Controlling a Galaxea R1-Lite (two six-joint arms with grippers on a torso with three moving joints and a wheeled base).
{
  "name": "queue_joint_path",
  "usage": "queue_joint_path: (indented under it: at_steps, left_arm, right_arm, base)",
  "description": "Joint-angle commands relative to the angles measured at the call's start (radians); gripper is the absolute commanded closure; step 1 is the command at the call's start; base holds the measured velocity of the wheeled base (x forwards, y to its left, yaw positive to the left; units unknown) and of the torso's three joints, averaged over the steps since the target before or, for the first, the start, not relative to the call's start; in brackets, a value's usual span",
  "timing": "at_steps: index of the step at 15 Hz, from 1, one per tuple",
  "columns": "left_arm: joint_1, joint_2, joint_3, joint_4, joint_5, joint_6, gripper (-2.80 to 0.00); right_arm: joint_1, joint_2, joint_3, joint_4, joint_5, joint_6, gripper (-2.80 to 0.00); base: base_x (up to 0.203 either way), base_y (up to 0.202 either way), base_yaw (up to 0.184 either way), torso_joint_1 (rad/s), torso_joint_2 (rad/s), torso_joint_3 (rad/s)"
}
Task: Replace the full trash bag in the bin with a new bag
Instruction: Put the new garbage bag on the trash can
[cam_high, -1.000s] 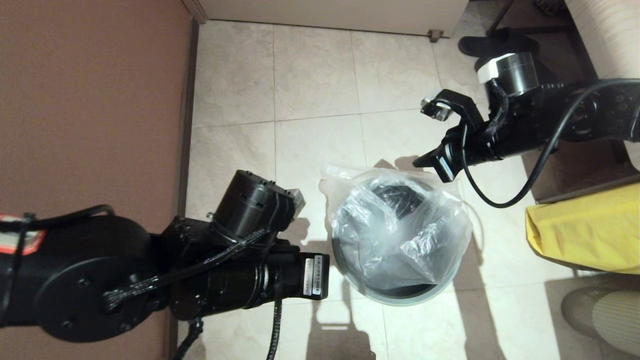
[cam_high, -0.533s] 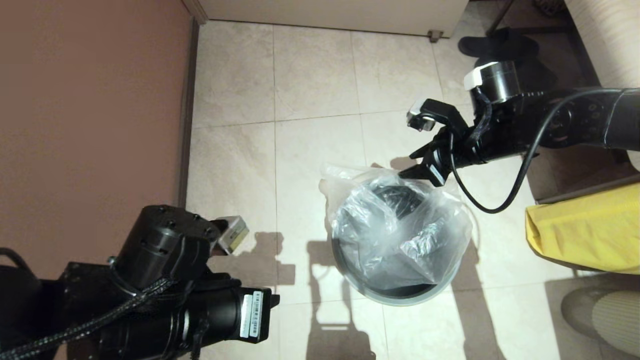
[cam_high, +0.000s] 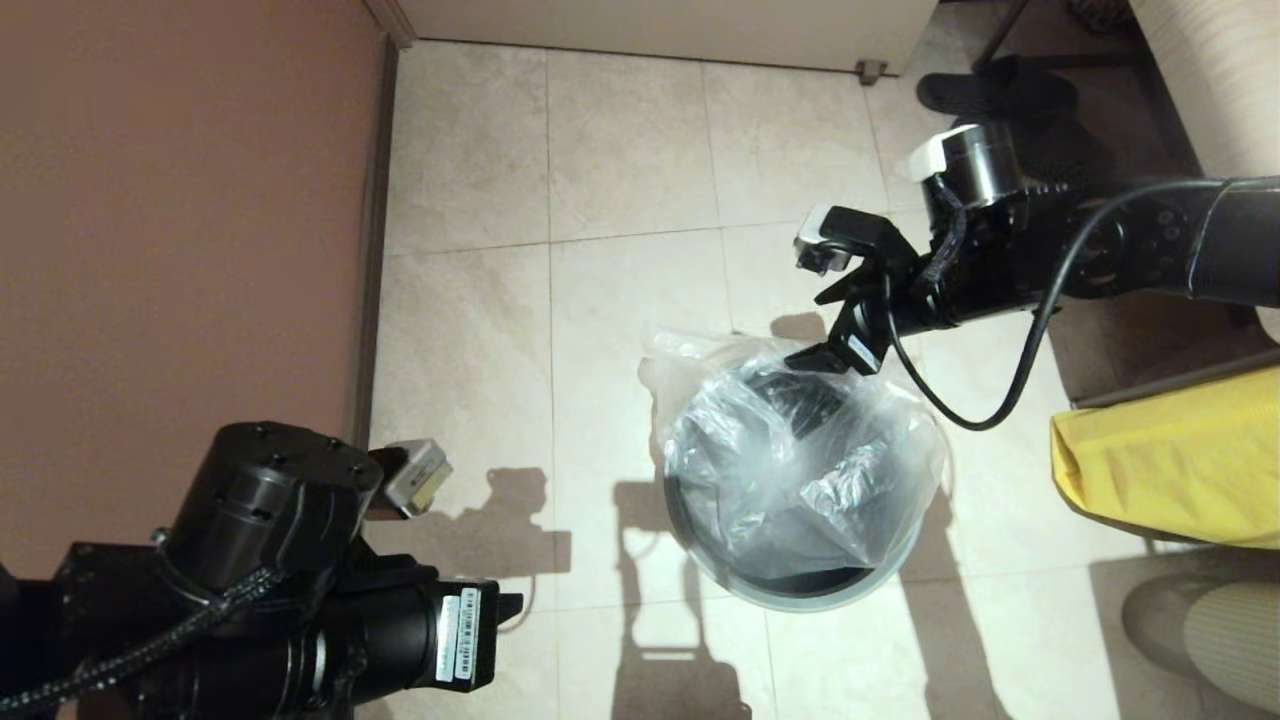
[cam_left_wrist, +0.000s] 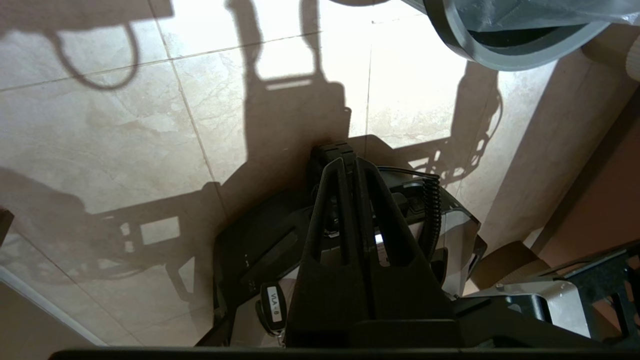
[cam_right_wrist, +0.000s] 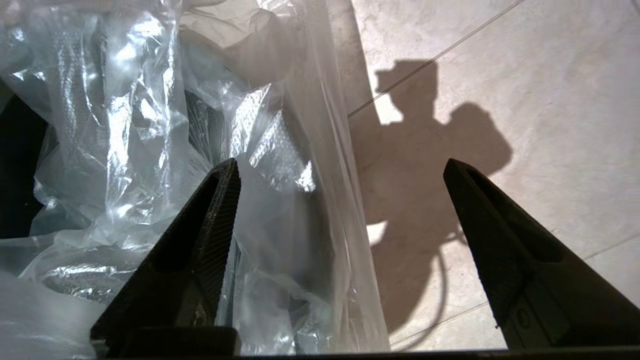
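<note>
Right pincer (cam_right_wrist: 340, 170) hangs over the far edge of the bin (cam_high: 800, 590), fingers spread wide apart, one tip over the new bag (cam_high: 800, 450), the other over bare floor tile (cam_high: 620, 150). The clear bag sits crumpled in the bin's mouth, draped over the far rim, near rim bare. Left pincer (cam_left_wrist: 350, 155) is parked low near the brown wall (cam_high: 180, 200), fingers pressed together. A yellow sack (cam_high: 1170, 470) lies right of the bin.

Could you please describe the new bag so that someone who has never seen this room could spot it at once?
On the tiled floor stands a round bin with a grey rim. The new bag is the clear, crinkly plastic draped over its mouth. Unlike the yellow sack nearby, it is see-through.
</note>
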Motion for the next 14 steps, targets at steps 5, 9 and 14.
queue_joint_path:
  at_steps: [5,9,14]
  left_arm:
    - [-0.003,-0.003,0.009,0.000,0.001,0.000,0.00]
    - [-0.003,-0.010,0.016,0.000,-0.002,-0.002,0.00]
    - [-0.005,-0.013,0.022,-0.012,-0.009,-0.003,0.00]
  right_arm:
    - [0.005,-0.047,0.095,0.047,-0.038,-0.065,-2.80]
    - [0.006,-0.025,0.093,0.048,-0.045,-0.137,-2.80]
    - [0.042,0.040,0.055,-0.015,-0.112,-0.323,-2.80]
  base:
    - [0.000,0.000,0.000,0.000,0.00,0.000]
    - [0.000,0.000,0.000,0.000,0.00,0.000]
    - [0.000,0.000,0.000,0.000,0.00,0.000]
